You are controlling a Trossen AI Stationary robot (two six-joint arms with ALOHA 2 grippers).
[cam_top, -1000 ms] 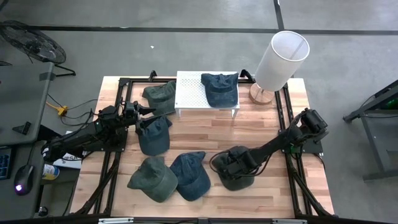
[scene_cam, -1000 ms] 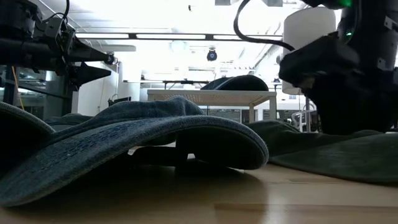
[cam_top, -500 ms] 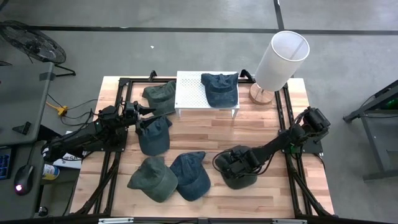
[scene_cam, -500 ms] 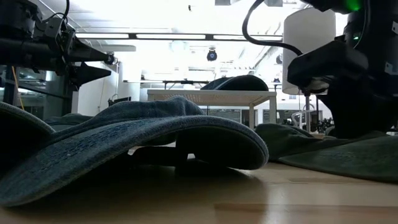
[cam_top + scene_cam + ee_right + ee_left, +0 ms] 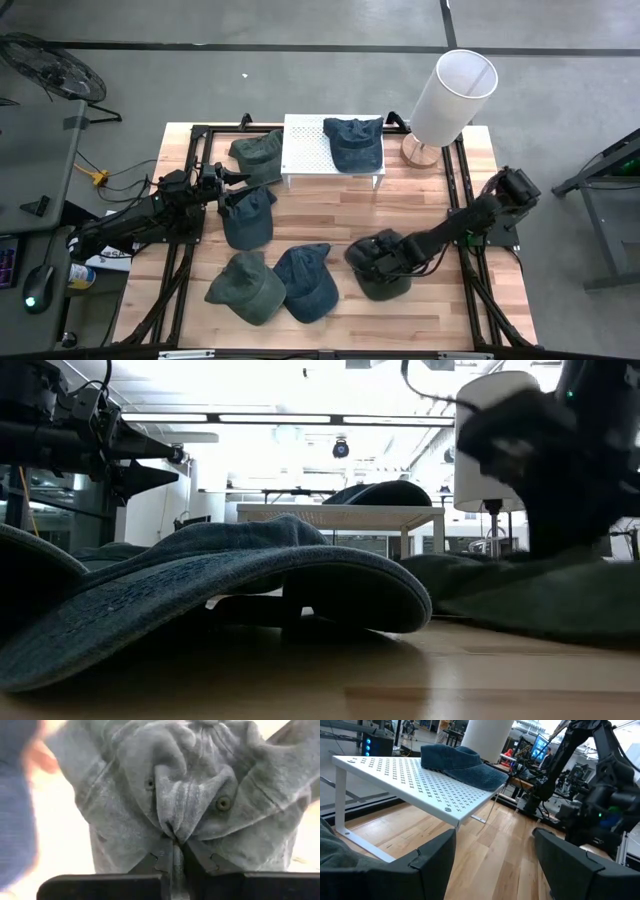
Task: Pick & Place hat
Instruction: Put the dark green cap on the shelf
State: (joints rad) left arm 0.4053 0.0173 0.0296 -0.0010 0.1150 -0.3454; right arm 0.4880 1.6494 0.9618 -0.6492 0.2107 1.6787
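A dark green hat (image 5: 388, 281) lies on the wooden table's near right part. My right gripper (image 5: 371, 256) is down on its crown, shut on the cloth (image 5: 173, 842). In the low view the hat (image 5: 540, 595) shows at the right under the blurred gripper (image 5: 535, 445). My left gripper (image 5: 236, 178) hangs open at the far left, above the table, with nothing between its fingers (image 5: 495, 865). A blue hat (image 5: 354, 142) rests on the white perforated shelf (image 5: 305, 150). My right gripper pinches a raised fold of the hat's crown cloth (image 5: 172, 822) between its two fingers, between two eyelets. The fingers come from above, slanting in from the table's right. The cloth bunches into wrinkles at the fingertips; the brim end (image 5: 392, 292) lies on the table.
Several other hats lie on the table: a green one (image 5: 258, 155) beside the shelf, a blue one (image 5: 247, 216) below my left gripper, a green one (image 5: 246, 288) and a blue one (image 5: 308, 283) near the front. A white lamp (image 5: 452, 95) stands at the far right.
My right gripper has shut on the green hat's crown, gathering a fold of cloth, and has gone slightly up. The hat's crown has risen a little with it.
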